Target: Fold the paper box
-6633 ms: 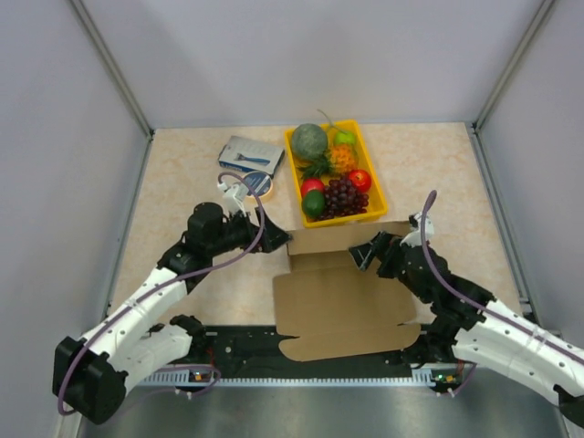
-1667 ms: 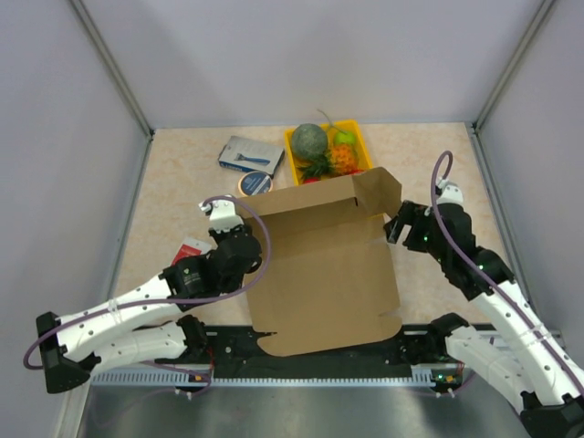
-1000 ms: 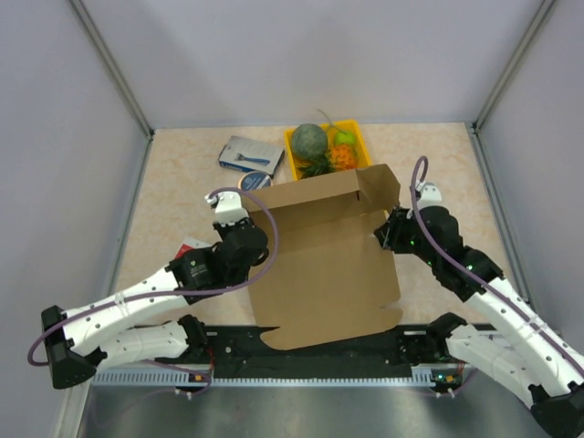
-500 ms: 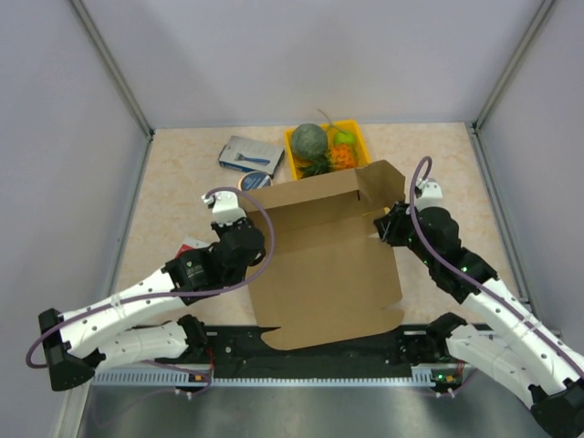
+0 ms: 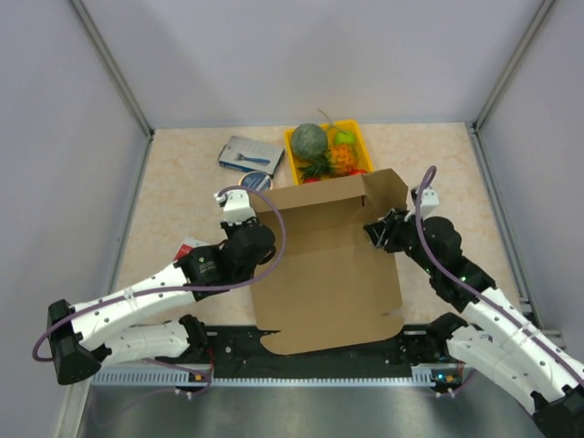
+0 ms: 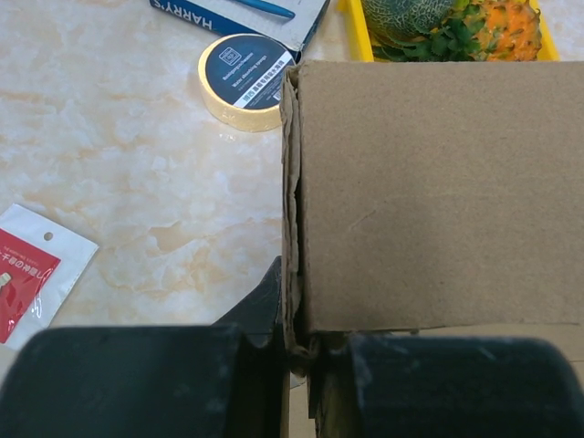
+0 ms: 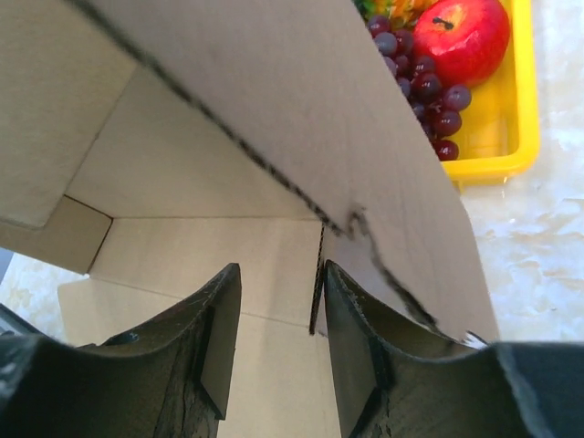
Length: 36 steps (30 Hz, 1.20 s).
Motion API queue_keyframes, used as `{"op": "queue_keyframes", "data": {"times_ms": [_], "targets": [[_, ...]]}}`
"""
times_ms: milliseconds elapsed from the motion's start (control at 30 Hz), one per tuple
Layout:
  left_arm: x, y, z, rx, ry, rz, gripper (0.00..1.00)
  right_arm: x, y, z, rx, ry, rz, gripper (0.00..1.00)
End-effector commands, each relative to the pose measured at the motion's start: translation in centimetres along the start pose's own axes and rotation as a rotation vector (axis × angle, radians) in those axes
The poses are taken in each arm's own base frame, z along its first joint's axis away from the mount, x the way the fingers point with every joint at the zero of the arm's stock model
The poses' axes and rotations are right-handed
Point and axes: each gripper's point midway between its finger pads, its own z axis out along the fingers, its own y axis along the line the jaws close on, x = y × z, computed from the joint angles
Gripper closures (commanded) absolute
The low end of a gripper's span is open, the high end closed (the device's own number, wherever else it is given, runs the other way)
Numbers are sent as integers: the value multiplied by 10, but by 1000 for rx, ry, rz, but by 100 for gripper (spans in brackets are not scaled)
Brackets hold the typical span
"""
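Note:
The paper box (image 5: 324, 274) is a brown cardboard sheet lying in the middle of the table, with its far wall (image 6: 438, 182) raised upright. My left gripper (image 5: 260, 235) is shut on the folded left flap edge (image 6: 294, 228) of that wall; in the left wrist view the jaws pinch the cardboard at the left gripper (image 6: 299, 351). My right gripper (image 7: 278, 338) is open at the box's right corner (image 5: 388, 196). A thin flap edge (image 7: 317, 274) stands in the gap, right beside the right-hand finger (image 7: 356, 347).
A yellow fruit tray (image 5: 290, 146) with a melon, pineapple, apple (image 7: 461, 36) and grapes stands just behind the box. A blue-grey packet (image 5: 249, 152) and a tape roll (image 5: 255, 182) lie at the back left. A small red packet (image 5: 189, 248) lies by the left arm.
The right gripper has moved in to the box's right corner, its jaws narrowing then widening. The left gripper, now shut on the flap, has shifted slightly right with the box.

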Motion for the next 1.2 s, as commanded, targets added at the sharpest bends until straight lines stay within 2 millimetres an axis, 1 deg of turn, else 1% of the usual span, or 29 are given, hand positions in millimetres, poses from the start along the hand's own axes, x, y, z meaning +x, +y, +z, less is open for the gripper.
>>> {"op": "queue_keyframes", "data": {"times_ms": [0, 67, 133, 167, 200, 300, 367, 400, 533, 567, 600, 633, 667, 700, 733, 767, 800, 833, 867, 900, 933, 967, 1033, 1067, 1133, 1167], "targets": [[-32, -21, -7, 68, -53, -127, 100, -2, 17, 9, -72, -12, 30, 59], [-33, -21, -8, 74, -54, -136, 100, 1, 20, 14, -88, -16, 44, 60], [-33, -21, -8, 79, -55, -150, 100, 13, 18, 18, -81, 6, 46, 60], [-33, -22, -9, 81, -53, -159, 100, 10, 23, 21, -96, -15, 45, 61], [-33, -23, -9, 87, -54, -168, 100, 15, 26, 22, -103, -10, 35, 62], [-29, -26, -8, 99, -41, -171, 100, 21, 31, 23, -81, -22, -3, 63], [-28, -27, -8, 102, -34, -178, 100, 29, 28, 26, -66, -3, 5, 63], [-28, -27, -8, 103, -33, -179, 100, 34, 22, 28, -42, 4, 5, 63], [-25, -26, -8, 107, -31, -182, 100, 48, 11, 32, -16, 9, 27, 58], [-24, -25, -8, 106, -30, -184, 100, 49, 12, 33, -21, 8, 35, 54], [-24, -25, -8, 106, -32, -185, 100, 53, 14, 34, -36, 15, 37, 54], [-19, -23, -6, 100, -28, -178, 100, 56, 15, 35, -45, 26, 36, 51], [-19, -24, -5, 106, -37, -182, 100, 56, 17, 36, -52, 33, 35, 49], [-20, -26, -5, 119, -45, -185, 100, 62, 22, 37, -77, 65, 34, 47], [-12, -22, -2, 116, -48, -139, 100, 70, 20, 34, -68, 115, 23, 43], [-16, -25, -1, 133, -76, -154, 100, 70, 22, 33, -74, 131, 22, 40], [-8, -17, 2, 118, -84, -130, 100, 74, 24, 29, -84, 154, 23, 34], [-5, -12, 4, 107, -95, -90, 100, 82, 16, 21, -56, 198, 12, 29], [-12, -14, 4, 123, -135, -108, 100, 80, 15, 16, -47, 203, 3, 26], [0, -5, 10, 102, -140, -65, 100, 80, 12, 10, -36, 210, -2, 23], [1, 1, 13, 91, -157, -28, 100, 77, 12, -2, -48, 206, -14, 18], [3, 7, 14, 84, -167, -29, 100, 74, 13, -8, -54, 206, -17, 17], [11, 18, 22, 72, -166, -29, 100, 71, 17, -21, -79, 213, -19, 13], [11, 21, 24, 73, -163, -34, 100, 70, 15, -32, -73, 233, -16, 13], [19, 30, 30, 59, -147, -22, 100, 69, 14, -45, -59, 259, -10, 13], [19, 33, 31, 54, -150, -18, 100, 63, 16, -55, -55, 271, -10, 13]]}}
